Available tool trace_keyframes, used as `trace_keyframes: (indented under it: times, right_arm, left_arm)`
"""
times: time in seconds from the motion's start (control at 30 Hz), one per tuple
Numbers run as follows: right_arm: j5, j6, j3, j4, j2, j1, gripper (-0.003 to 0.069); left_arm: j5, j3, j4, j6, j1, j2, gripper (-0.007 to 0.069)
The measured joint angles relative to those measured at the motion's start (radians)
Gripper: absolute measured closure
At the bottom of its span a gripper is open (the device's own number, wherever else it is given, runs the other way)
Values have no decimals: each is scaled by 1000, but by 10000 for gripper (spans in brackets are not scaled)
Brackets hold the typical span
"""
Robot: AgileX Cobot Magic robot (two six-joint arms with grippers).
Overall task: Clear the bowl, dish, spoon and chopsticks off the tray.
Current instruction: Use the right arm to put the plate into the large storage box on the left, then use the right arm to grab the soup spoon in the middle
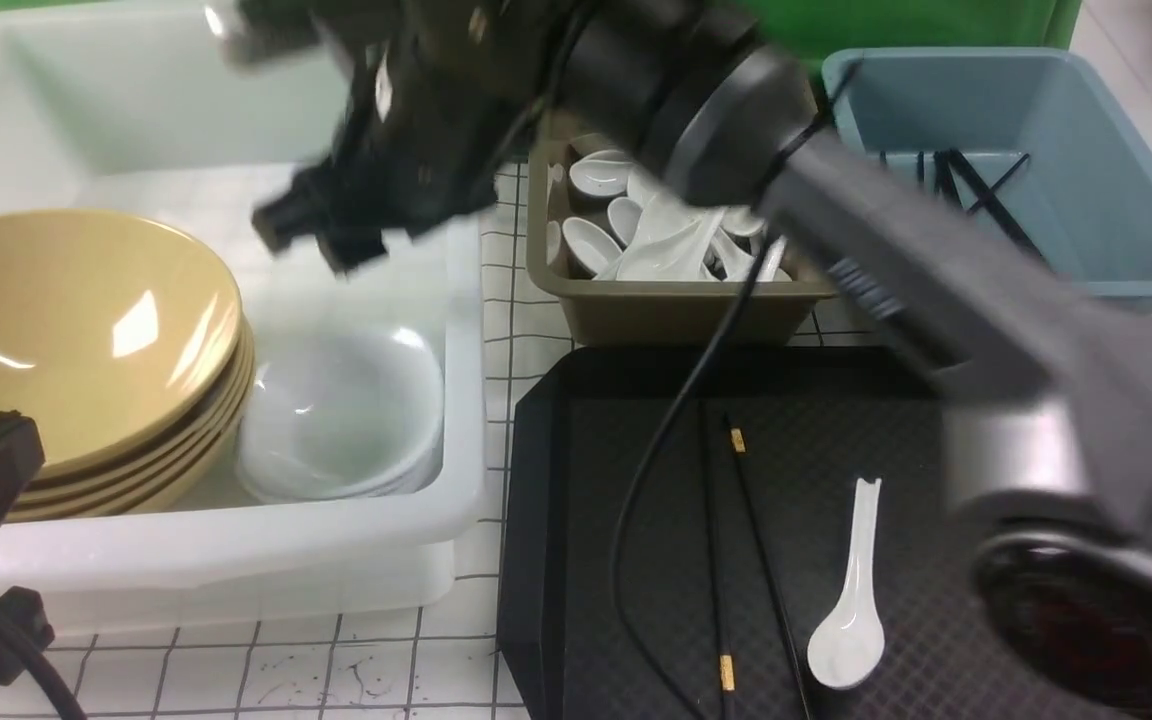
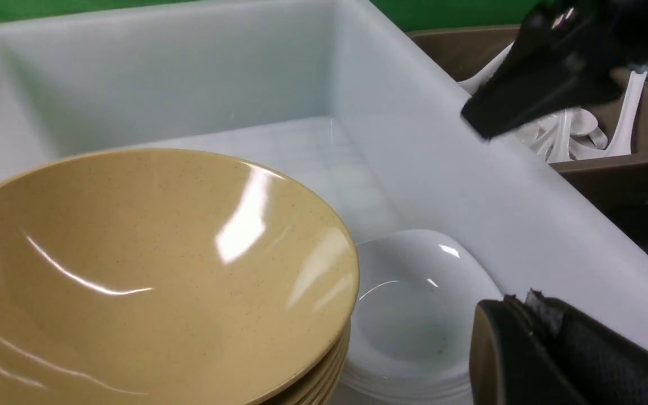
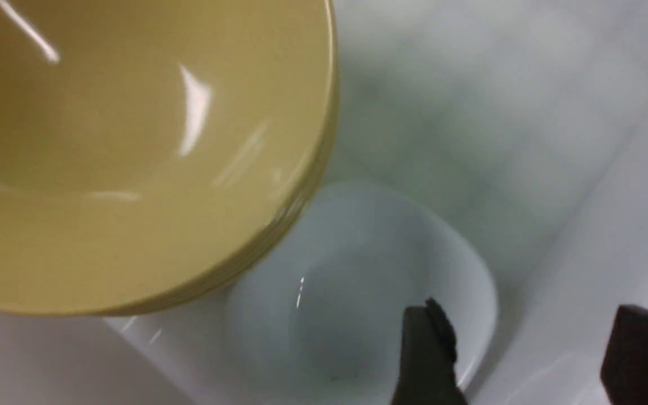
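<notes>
The black tray (image 1: 836,430) holds the black chopsticks (image 1: 736,540) and the white spoon (image 1: 851,600). A yellow bowl (image 1: 76,320) tops a stack in the white bin (image 1: 236,560), and a white dish (image 1: 341,410) tops a pile beside it. My right gripper (image 1: 316,240) hangs open over that bin. In the right wrist view it (image 3: 526,343) holds nothing, with one finger over the dish (image 3: 358,292) and the other over the bin wall. My left gripper (image 2: 518,301) is shut and empty, high by the bin's front left, next to the bowl (image 2: 149,270).
An olive bin (image 1: 676,310) with several white spoons stands behind the tray. A blue bin (image 1: 1086,220) at the back right holds black chopsticks. The right arm's cable (image 1: 636,500) hangs over the tray's left part. The white bin's far half is bare.
</notes>
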Motion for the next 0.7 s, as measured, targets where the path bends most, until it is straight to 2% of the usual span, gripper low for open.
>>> trace_keyframes:
  times: [0.17,0.27,0.43,0.5,0.57,0.6,0.7]
  right_arm:
    - [-5,-48,139,32,-185,-83,223]
    - [-14,-72,395,8,-338,-173,232]
    - [-32,-83,979,-14,-557,-288,234]
    - [-96,-78,1191,-14,-634,-316,234]
    - [-241,-41,1397,10,-693,-338,234]
    - [-241,-41,1397,10,-693,-338,234]
    - [-476,7,1594,73,-715,-354,234]
  left_arm:
    - [-6,25,10,0,0,0,636]
    - [-13,30,12,-3,0,0,636]
    - [-22,30,13,-4,0,0,636]
    - [-36,33,13,-4,0,0,636]
    - [-54,37,13,-4,0,0,636]
    - [-54,37,13,-4,0,0,636]
    - [-70,37,13,-4,0,0,636]
